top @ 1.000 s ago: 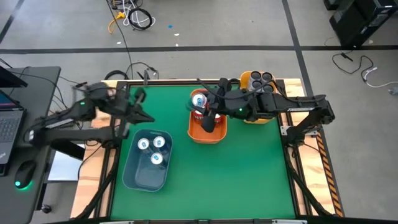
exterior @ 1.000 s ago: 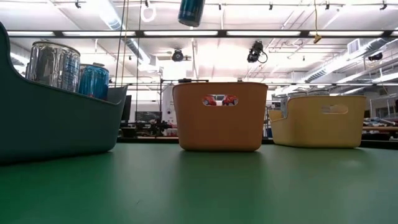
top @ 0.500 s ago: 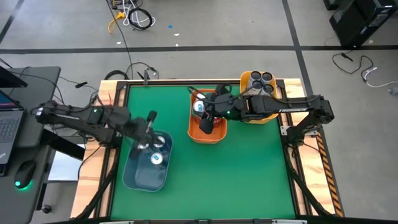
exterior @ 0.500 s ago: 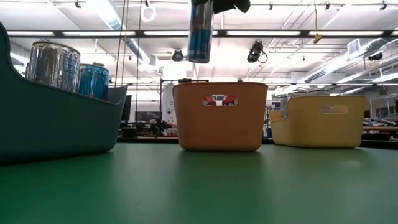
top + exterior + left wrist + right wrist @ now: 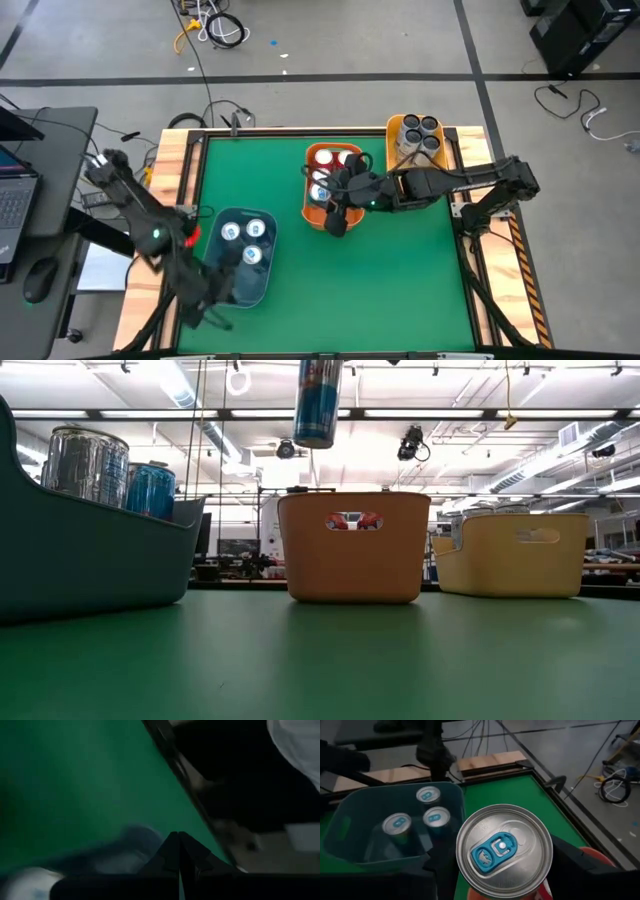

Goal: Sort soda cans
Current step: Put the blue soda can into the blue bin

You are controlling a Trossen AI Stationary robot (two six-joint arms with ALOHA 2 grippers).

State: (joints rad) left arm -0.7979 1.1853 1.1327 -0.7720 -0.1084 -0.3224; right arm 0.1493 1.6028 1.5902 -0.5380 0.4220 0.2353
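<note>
1. The right gripper [image 5: 335, 215] pinches a teal-blue can [image 5: 504, 851] above the orange bin [image 5: 312, 212], mid-table.
2. The left gripper [image 5: 178, 851] is pressed together near the blue bin [image 5: 215, 283], by the table's left edge, with three teal-blue cans [image 5: 241, 240] inside.

The green table [image 5: 400, 280] lies bare in front of the orange bin [image 5: 318, 217], an open lane between the blue bin [image 5: 262, 282] and the right edge. Behind the orange bin, bare mat runs leftward too. Just right of the orange bin, the yellow bin [image 5: 393, 128] and the right arm [image 5: 455, 182] block passage; the left arm [image 5: 150, 225] crosses the blue bin's outer side.
</note>
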